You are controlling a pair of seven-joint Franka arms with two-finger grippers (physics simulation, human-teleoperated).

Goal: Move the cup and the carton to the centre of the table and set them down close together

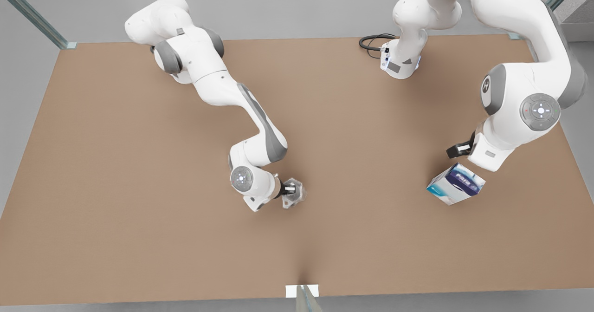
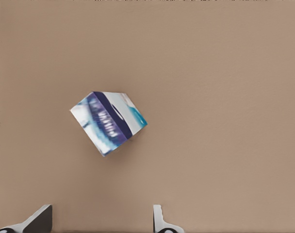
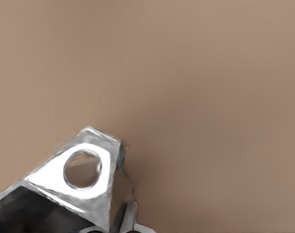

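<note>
The cup (image 3: 82, 177) sits right at the lens in the right wrist view, clenched in the right gripper (image 1: 291, 192) near the middle of the table (image 1: 139, 186). It looks tilted, though I cannot tell how squarely the fingers bite; a poor hold could let it tip on release. The carton (image 1: 455, 184) lies toward the front view's right, apart from the cup. The left gripper (image 2: 101, 221) hangs above it, fingers spread and empty. Skewed to the fingers, the carton may twist or skid when pinched.
</note>
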